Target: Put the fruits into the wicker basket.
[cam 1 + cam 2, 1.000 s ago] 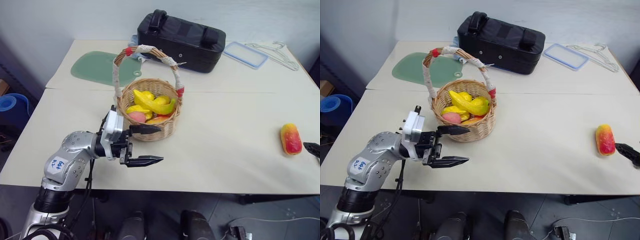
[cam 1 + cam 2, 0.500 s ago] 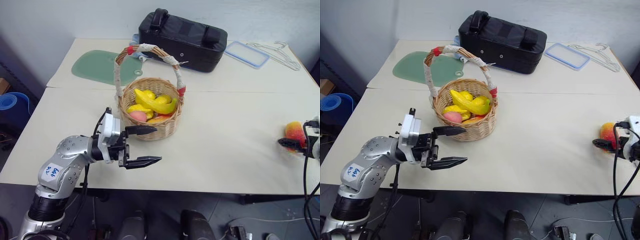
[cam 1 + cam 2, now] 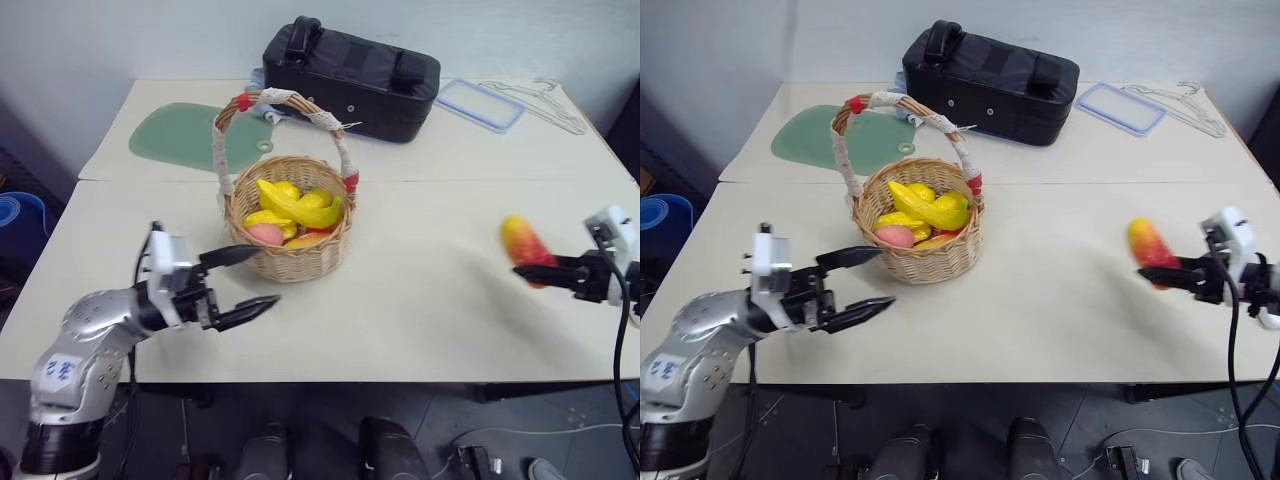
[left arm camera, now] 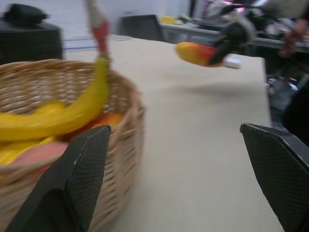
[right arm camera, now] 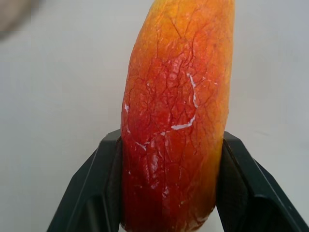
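The pale worktop (image 3: 420, 300) spans the scene. At its twelve o'clock edge lies a black bag (image 3: 350, 78), with a green mat (image 3: 175, 140) toward ten o'clock and a clear lid (image 3: 484, 104) toward one o'clock. Near the centre, slightly toward nine o'clock, stands the wicker basket (image 3: 290, 260), holding a banana (image 3: 300, 208) and other small yellow and pink-red fruits. At about seven o'clock from the basket, the left gripper (image 3: 240, 285) hangs just beside the weave, its fingers apart and empty. At three o'clock, well apart from the basket, the right gripper (image 3: 528, 268) has its fingers clamped on the red-orange mango (image 5: 176, 116), held clear above the worktop.
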Robot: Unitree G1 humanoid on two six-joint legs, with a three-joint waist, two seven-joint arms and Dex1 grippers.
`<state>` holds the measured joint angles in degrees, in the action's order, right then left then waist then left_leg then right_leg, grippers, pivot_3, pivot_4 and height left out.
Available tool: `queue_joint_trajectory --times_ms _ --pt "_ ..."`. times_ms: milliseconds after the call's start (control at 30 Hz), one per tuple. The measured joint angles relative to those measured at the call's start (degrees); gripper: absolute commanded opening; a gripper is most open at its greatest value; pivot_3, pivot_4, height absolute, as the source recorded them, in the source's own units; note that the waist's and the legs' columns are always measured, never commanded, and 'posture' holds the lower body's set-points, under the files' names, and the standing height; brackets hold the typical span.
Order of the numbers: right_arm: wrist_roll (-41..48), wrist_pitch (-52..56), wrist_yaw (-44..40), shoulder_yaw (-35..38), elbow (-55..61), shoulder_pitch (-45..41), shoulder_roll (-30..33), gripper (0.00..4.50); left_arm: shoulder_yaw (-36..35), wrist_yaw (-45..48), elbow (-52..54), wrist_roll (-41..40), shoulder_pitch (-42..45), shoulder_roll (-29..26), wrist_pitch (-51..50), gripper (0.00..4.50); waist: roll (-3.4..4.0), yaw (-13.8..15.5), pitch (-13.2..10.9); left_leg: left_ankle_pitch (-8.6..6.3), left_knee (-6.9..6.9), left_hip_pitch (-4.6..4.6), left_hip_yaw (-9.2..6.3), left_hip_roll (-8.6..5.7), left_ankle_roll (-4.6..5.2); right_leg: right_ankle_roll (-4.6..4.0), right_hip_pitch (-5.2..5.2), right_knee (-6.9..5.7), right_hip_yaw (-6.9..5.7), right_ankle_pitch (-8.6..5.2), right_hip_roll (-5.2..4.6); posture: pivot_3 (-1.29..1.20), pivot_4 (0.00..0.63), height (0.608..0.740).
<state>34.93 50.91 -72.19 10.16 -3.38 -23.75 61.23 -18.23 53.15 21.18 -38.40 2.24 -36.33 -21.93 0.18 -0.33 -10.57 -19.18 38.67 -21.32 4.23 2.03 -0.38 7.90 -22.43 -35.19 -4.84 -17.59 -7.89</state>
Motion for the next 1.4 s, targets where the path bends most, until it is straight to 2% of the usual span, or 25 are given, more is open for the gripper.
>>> queue_joint_trajectory --times_ms 100,267,400,567,667,767,833,900,1033,1133,1300,1400 --pt "8.13 6.61 1.53 -1.71 14.71 -4.99 -3.62 1.99 -4.19 0.15 0.05 -0.05 -5.23 -0.49 1.19 4.5 -0.16 0.07 -0.07 -0.14 0.13 0.06 -0.3 0.0 -0.18 -0.05 -0.03 0.1 -0.01 0.02 0.1 0.0 0.15 0.74" --pt "15.24 16.09 18.22 -7.18 21.78 -19.96 -24.19 1.99 -6.94 -1.07 1.34 -2.97 -6.64 -0.52 0.09 4.5 -0.33 0.62 0.0 -0.23 0.31 -0.19 -0.45 0.16 -0.2 -0.21 -0.18 -0.16 0.02 0.11 0.09 0.0 0.15 0.74" --pt "11.93 18.93 30.51 -11.68 19.8 -26.72 -33.96 1.99 -7.6 -2.5 2.38 -4.92 -6.91 -0.3 -1.11 4.5 -0.34 0.51 0.01 -0.41 0.36 -0.31 -0.55 -0.01 -0.11 -0.23 -0.45 -0.56 0.05 0.25 0.06 0.0 0.15 0.74" --pt "3.03 14.57 41.17 -16.52 10.89 -32.35 -44.33 1.99 -6.91 -3.68 3.71 -6.14 -6.82 1.36 -0.53 4.5 -0.36 -0.59 0.02 -0.43 0.36 -0.44 -0.3 -0.02 -0.11 -0.21 -0.77 -0.67 0.06 0.26 0.1 0.0 0.15 0.74" --pt "-0.6 10.57 44.63 -16.56 6.42 -34.84 -48.83 2.97 -5.69 -3.9 3.86 -6.02 -7.15 1.82 -0.12 4.5 -0.4 -1.32 0.05 -0.32 0.42 -0.81 -0.05 0.02 -0.2 -0.2 -1.09 -0.76 -0.01 0.26 0.16 0.0 0.15 0.74" --pt "-4.27 5.69 43.64 -19.73 5.63 -34.81 -49.19 4.03 -4.76 -3.66 3.92 -5.66 -7.62 1.61 -0.07 4.5 -0.4 -1.4 0.05 -0.31 0.42 -0.87 0.05 0.09 -0.22 -0.2 -1.16 -0.75 -0.04 0.26 0.23 0.0 0.15 0.74" --pt "-3.57 3.65 40.03 -20.09 7.69 -33.2 -48.89 4.46 -3.72 -3.05 3.9 -4.95 -7.51 1.16 0.18 4.5 -0.4 -1.33 0.05 -0.31 0.42 -0.89 0.04 0.1 -0.21 -0.2 -1.15 -0.72 -0.06 0.26 0.24 0.0 0.15 0.74" --pt "-0.23 2.96 35.12 -19.45 12.2 -30.22 -46.99 4.46 -3.42 -2.14 3.84 -4.71 -7.55 0.65 0.49 4.5 -0.41 -1.22 0.05 -0.33 0.42 -0.94 0.0 0.1 -0.19 -0.2 -1.15 -0.71 -0.1 0.26 0.23 0.0 0.15 0.74" --pt "7.01 3.22 23.55 -15.99 22.13 -21.2 -35.36 4.46 -3.2 1.08 3.19 -4.04 -9.19 -1.37 1.42 4.5 -0.43 -1.06 0.06 -0.4 0.43 -0.96 -0.02 0.06 -0.07 -0.18 -1.06 -0.56 -0.12 0.27 0.19 0.0 0.15 0.74" --pt "6.93 0.58 18.15 -14.11 23.34 -14.35 -28.32 4.46 -3.42 1.29 2.6 -4.03 -7.55 -1.39 2.04 4.5 -0.44 -1.09 0.06 -0.35 0.43 -0.94 0.1 0.11 -0.1 -0.18 -1.06 -0.47 -0.13 0.27 0.22 0.0 0.15 0.74" --pt "-2.75 -16.33 14.81 -12.21 10.22 -13.49 -26.23 4.46 -3.82 -0.31 3.79 -7.05 -0.8 -2.9 0.26 4.5 -0.45 -1.44 0.07 -0.19 0.41 -0.75 0.42 0.12 -0.13 -0.19 -1.08 -0.5 0.09 0.27 0.23 0.0 0.15 0.74" --pt "-6.62 -23.5 14.22 -12.39 -0.2 -19.94 -30.61 4.46 -3.8 -1.81 3.67 -9.7 2.0 -2.95 -2.24 4.5 -0.45 -1.77 0.06 -0.19 0.4 -0.69 0.41 0.14 -0.14 -0.19 -1.23 -0.67 0.16 0.28 0.3 0.0 0.15 0.74"
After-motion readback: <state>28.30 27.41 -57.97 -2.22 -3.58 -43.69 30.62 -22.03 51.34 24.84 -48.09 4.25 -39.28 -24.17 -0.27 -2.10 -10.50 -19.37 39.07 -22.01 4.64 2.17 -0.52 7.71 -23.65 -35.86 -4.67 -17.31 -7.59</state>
